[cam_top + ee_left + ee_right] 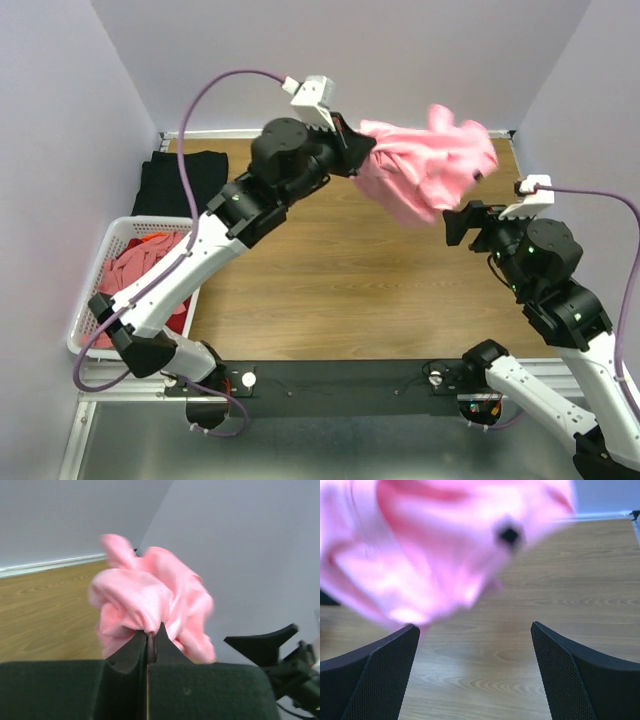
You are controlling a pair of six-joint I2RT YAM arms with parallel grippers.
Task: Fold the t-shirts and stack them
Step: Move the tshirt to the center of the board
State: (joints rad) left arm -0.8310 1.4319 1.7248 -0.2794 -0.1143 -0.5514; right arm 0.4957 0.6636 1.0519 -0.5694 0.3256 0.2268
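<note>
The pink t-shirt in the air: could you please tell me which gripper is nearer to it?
Left. The left gripper is shut on the pink t-shirt, holding it up; the right gripper is open close beside it, gripping nothing.

The left gripper (pixel 363 141) clamps a bunched pink t-shirt (pixel 430 165) over the worktop's (pixel 330 290) far right corner (a black t-shirt (pixel 180 182) lies at the far left).

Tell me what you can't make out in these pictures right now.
- Right wrist view: the pink t-shirt is motion-blurred, its folds unreadable.
- Top view: the left arm covers some shirts in the basket; count unclear.
- Top view: the black t-shirt is dark and featureless; folded or bunched, unclear.
</note>
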